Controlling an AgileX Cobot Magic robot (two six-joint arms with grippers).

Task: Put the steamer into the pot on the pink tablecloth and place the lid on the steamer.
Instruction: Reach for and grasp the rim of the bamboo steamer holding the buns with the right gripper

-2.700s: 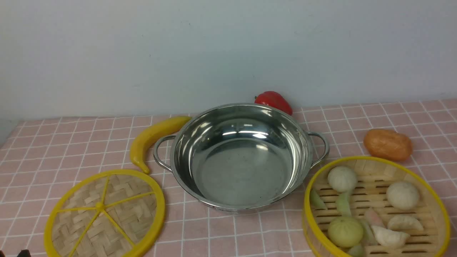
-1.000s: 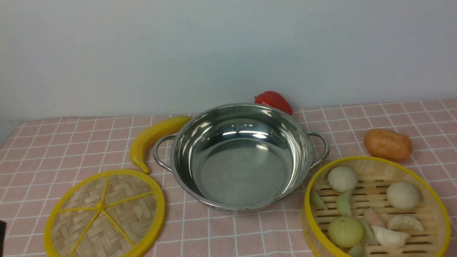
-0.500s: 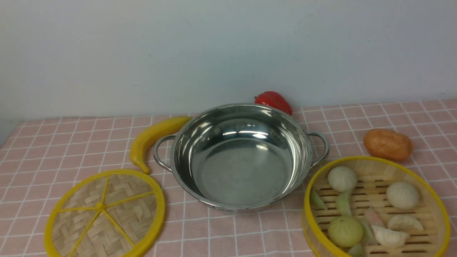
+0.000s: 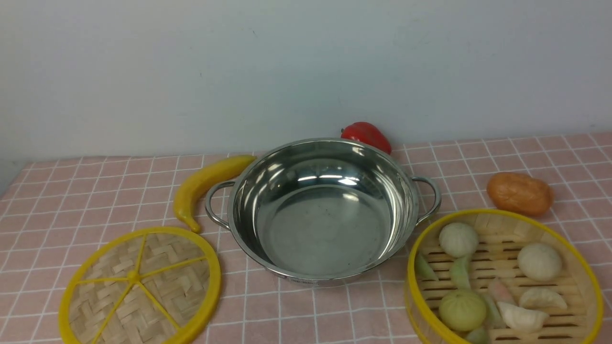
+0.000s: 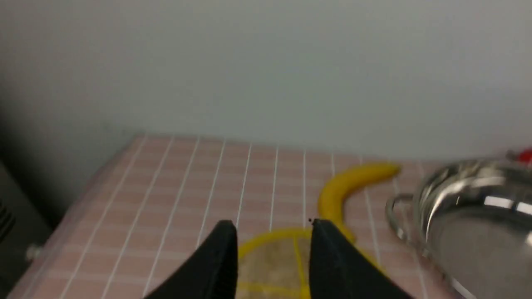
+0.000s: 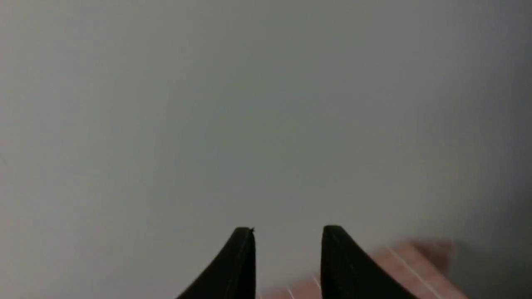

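The steamer (image 4: 502, 211) sits on the pink tablecloth (image 4: 71, 200) just right of the empty pot (image 4: 325, 234); the lid (image 4: 138, 286) lies left of the pot. Bare cloth stretches far left. The left tool (image 5: 274, 226) and right tool (image 6: 286, 230) both gape, gripping nothing. A small mark on the pot's front wall is unreadable.

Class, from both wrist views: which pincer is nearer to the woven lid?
Left. The lid shows just beyond the open left pincer. The open right pincer faces the wall, with only a tablecloth corner in view, no lid.
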